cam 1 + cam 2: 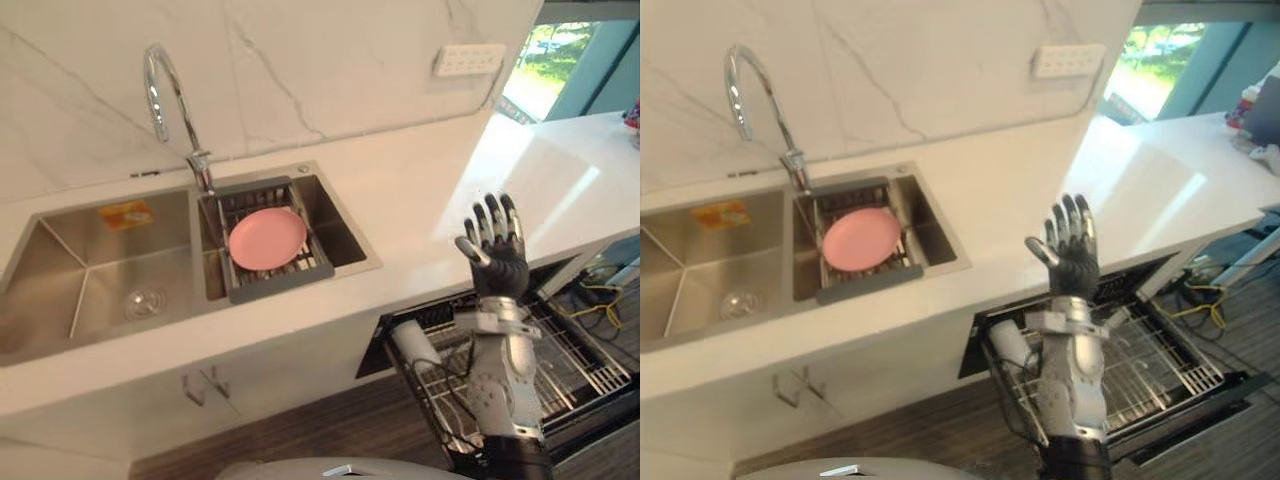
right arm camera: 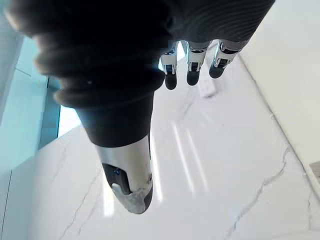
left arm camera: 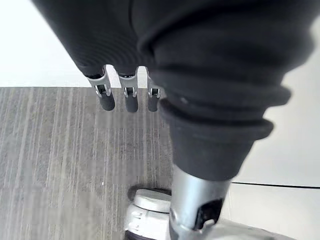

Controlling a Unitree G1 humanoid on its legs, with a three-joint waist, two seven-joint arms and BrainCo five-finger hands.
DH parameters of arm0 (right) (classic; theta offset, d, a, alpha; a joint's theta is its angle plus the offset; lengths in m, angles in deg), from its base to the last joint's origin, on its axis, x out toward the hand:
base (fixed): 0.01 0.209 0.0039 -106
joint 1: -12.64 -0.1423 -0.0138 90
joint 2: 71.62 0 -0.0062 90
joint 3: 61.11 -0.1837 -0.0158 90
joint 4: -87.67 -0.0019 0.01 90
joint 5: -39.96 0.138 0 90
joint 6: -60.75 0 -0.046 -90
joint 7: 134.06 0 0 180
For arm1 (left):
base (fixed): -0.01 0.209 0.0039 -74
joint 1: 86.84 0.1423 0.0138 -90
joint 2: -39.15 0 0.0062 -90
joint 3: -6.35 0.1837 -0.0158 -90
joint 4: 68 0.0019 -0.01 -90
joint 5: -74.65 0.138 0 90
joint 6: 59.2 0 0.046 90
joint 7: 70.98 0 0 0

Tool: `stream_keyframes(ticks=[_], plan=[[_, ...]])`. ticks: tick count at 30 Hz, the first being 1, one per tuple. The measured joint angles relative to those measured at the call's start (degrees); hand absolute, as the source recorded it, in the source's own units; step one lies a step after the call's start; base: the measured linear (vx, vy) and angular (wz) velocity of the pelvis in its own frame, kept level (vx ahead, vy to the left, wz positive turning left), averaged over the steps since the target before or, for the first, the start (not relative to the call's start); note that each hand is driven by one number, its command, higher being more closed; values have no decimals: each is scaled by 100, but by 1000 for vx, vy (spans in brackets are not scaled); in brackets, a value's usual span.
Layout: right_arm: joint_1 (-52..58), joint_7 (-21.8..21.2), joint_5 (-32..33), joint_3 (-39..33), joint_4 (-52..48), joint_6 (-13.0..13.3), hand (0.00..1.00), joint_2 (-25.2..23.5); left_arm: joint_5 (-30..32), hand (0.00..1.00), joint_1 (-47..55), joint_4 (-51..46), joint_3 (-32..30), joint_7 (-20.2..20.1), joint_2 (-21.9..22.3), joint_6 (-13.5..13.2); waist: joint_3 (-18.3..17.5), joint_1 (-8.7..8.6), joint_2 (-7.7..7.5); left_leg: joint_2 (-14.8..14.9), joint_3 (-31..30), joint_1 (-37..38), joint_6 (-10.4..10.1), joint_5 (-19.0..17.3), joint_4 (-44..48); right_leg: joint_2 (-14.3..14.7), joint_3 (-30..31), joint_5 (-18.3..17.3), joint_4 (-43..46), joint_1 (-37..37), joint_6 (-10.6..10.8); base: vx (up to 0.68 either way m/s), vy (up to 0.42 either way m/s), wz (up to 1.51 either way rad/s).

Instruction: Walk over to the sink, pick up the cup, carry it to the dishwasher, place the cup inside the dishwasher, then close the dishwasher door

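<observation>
Right eye view: my right hand [image 1: 1072, 262] is raised upright in front of the front edge of the white marble countertop [image 1: 1040, 185], palm toward the wall. The fingers are straight and spread apart, and it holds nothing. The right wrist view confirms straight fingers [image 2: 193, 70] with nothing between them and the thumb.

Directly below this hand the dishwasher's wire rack [image 1: 1160, 365] is pulled out over the open dark dishwasher door [image 1: 1200, 405]. The white cylindrical cup [image 1: 1010, 345] sits in the left end of that rack, tilted, clear of my hand.

Toward the left edge of the countertop is the stainless-steel double sink [image 1: 60, 250]. Its right basin carries a grey drain basket [image 1: 280, 285] with a round pink plate [image 1: 267, 238] resting on it. A curved chrome faucet [image 1: 165, 90] stands at the sink's back edge.

My left hand [image 3: 131, 100] hangs over grey wood-grain floor [image 3: 50, 150], fingers straight and apart, empty.
</observation>
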Motion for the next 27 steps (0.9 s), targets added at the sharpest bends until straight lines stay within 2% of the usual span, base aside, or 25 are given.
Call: stream_keyframes(ticks=[2, 3, 4, 5, 6, 7, 8, 9, 10, 11, 14, 18, 19, 24, 27], plan=[[139, -52, -1, 37, 0, -2, 0, -58, -2, 0, -60, -205, 89, -69, -170, -47, 3, -113, -45, -35, -121, 116, 54, -6, 0, -1, 735, 101, 635, -283, -227, 78, 16, 26], [131, -88, -3, 68, 0, -3, 0, -90, -2, 0, -109, -410, 137, -73, -286, -49, 1, -170, -58, -9, -236, 134, 110, 25, 4, 141, 1120, 18, 731, -392, -156, 99, -56, 23], [126, -109, -4, 71, 0, -2, 0, -112, -3, 0, -158, -496, 138, -72, -299, -35, -20, -178, -40, 51, -291, 114, 134, 49, 17, 319, 1318, -161, 631, -387, 30, 119, -143, 30], [97, -142, -9, 68, -3, -1, 0, -116, -3, 0, -325, -617, 140, -63, -397, -9, -39, -192, -57, 212, -415, 85, 38, 80, 58, 783, 1526, -486, 218, -318, 258, 98, -151, 31], [67, -144, -14, 66, -4, 0, 0, -116, -3, 0, -420, -661, 144, -63, -437, -8, -37, -212, -98, 290, -476, 20, -36, 115, 73, 1012, 1603, -575, -97, -283, 282, 96, -211, 52], [-20, -143, -17, 58, -6, 7, 0, -109, -2, 0, -611, -717, 171, -67, -487, -9, -20, -265, -222, 366, -602, -139, -138, 155, 139, 1374, 1651, -497, -844, -236, 272, 48, -217, 74], [-119, -140, -6, 12, 36, 25, 0, -28, 2, 0, -809, -688, 213, -67, -470, 5, 41, -349, -292, 373, -782, -243, -235, 129, 264, 1487, 1662, -167, -1266, -51, 539, 43, -218, 74], [-148, -135, 5, -31, 75, 26, 0, 42, 2, 0, -848, -718, 278, -79, -374, 23, 30, -345, -300, 407, -799, -242, -284, 132, 293, 1532, 1542, -76, -1322, 43, 502, 48, -167, 54], [-195, -136, 10, -134, 84, 42, 0, 101, 24, 0, -850, -772, 344, -117, -276, 17, 49, -296, -170, 519, -797, -230, -344, 92, 302, 1614, 1499, -74, -1382, 107, 481, 57, -107, 20], [-252, -129, 5, -178, 97, 72, 0, 107, 51, 0, -849, -780, 355, -134, -220, 36, 65, -277, -87, 562, -797, -223, -363, 78, 297, 1657, 1437, -76, -1475, 180, 477, 60, -99, 14], [-291, -53, -7, -172, 136, 103, 0, 68, 51, 0, -724, -770, 359, -245, -140, 37, 53, -261, 26, 587, -745, -208, -369, 85, 201, 1707, 1420, -43, -1686, 280, 474, 20, -40, 2], [-289, -60, -57, -161, 178, 28, 0, -16, 48, 0, -664, -751, 357, -216, -154, -18, 40, -232, 2, 605, -581, -205, -350, 92, 115, 1756, 1519, 141, -2004, 353, 490, -22, 18, -15], [-189, -509, -51, -116, 182, -238, 0, -223, -18, 0, -662, -596, 401, -166, -300, -14, -146, -323, -215, 515, -432, -164, -289, 309, -194, 1714, 1544, 499, -2574, 487, 576, -10, 6, -6], [-189, -508, -48, -112, 182, -238, 0, -223, -27, 0, -663, -596, 402, -165, -300, -13, -145, -323, -211, 515, -431, -164, -289, 309, -186, 1714, 1545, 499, -2563, 486, 576, 0, 0, 0], [-188, -446, 37, 4, 194, -239, 0, -223, -361, 0, -702, -589, 411, -164, -314, 51, -128, -320, -190, 516, -411, -172, -296, 314, -159, 1711, 1557, 498, -2510, 454, 576, 0, 0, -1]])
